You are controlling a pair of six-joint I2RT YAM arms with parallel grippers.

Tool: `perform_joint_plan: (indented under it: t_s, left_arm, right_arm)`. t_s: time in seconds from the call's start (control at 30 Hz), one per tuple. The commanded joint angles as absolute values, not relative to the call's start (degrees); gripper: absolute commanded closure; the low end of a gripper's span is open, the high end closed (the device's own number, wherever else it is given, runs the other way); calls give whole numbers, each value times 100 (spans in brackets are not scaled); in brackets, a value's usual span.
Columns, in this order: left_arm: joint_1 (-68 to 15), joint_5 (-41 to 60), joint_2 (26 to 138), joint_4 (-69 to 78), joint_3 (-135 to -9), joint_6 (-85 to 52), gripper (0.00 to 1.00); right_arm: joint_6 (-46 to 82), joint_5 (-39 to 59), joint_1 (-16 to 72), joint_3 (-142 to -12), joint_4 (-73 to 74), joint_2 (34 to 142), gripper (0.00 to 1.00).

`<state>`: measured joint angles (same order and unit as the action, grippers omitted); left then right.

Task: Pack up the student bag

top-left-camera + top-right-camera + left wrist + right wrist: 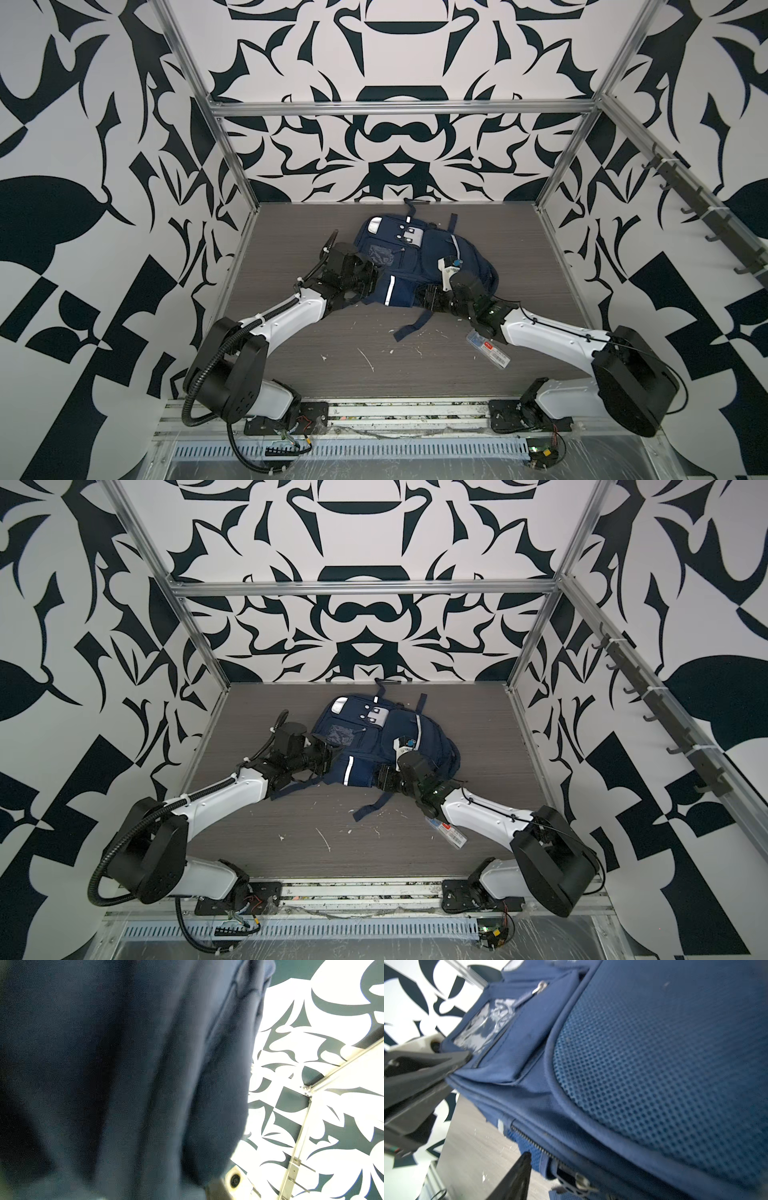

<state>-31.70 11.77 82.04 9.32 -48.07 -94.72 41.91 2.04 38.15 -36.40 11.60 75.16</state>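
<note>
The student bag (pixel 419 259) (pixel 376 739), navy blue with white stripes, lies flat on the middle of the table in both top views. My left gripper (pixel 371 276) (pixel 331 756) is at its left edge and shut on the fabric. The right wrist view shows its fingers (pixel 460 1059) pinching the corner beside the clear card window (pixel 483 1026). Navy fabric (pixel 104 1064) fills most of the left wrist view. My right gripper (pixel 428 296) (pixel 384 777) is at the bag's near side and stands open. One dark finger (pixel 519 1176) stands beside the zip, near a zip pull (pixel 583 1182); the other finger is hidden.
A clear plastic case with a red label (pixel 492 349) (pixel 451 831) lies on the table, partly under my right forearm. A loose dark strap (pixel 411 326) trails from the bag toward the front. Patterned walls close in the table, with a hook rail (pixel 698 208) on the right.
</note>
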Motion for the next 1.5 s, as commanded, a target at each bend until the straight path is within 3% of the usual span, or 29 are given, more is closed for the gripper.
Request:
perform_joint_plan:
  t_s: [0.0, 0.07, 0.13, 0.2, 0.53, 0.67, 0.8, 0.93, 1.47]
  left_arm:
    - [-3375, 1851, 7865, 1213, -5335, -9547, 100]
    - [-3372, 1828, 7831, 1187, -5412, -9554, 100]
    - [-3372, 1828, 7822, 1200, -5458, -9579, 100]
    - [-3375, 1820, 7822, 1242, -5442, -9619, 100]
    - [-3386, 1881, 7897, 1583, -5320, -9847, 100]
    - [-3378, 1881, 7899, 1684, -5265, -9913, 100]
    - [-3384, 1929, 7962, 1843, -5295, -9986, 100]
    - [-3384, 1947, 7987, 1854, -5333, -10001, 100]
    - [-3383, 2006, 8095, 2098, -5388, -10099, 100]
  right_arm:
    - [3894, -608, 3633, -3747, 1273, 7124, 41]
    - [3774, -747, 3526, -3785, 1104, 6963, 44]
    - [3681, -791, 3372, -3805, 1003, 6820, 61]
    - [3621, -690, 3213, -3792, 1030, 6726, 68]
    - [1931, 773, 3060, -3805, 1424, 6576, 73]
    - [1286, 1009, 3020, -3807, 1050, 6440, 69]
    - [1419, 1094, 2698, -3655, 1250, 6350, 62]
    - [1866, 1094, 2357, -3484, 1747, 6386, 47]
    - [1652, 1974, 1726, -3468, 2423, 6724, 48]
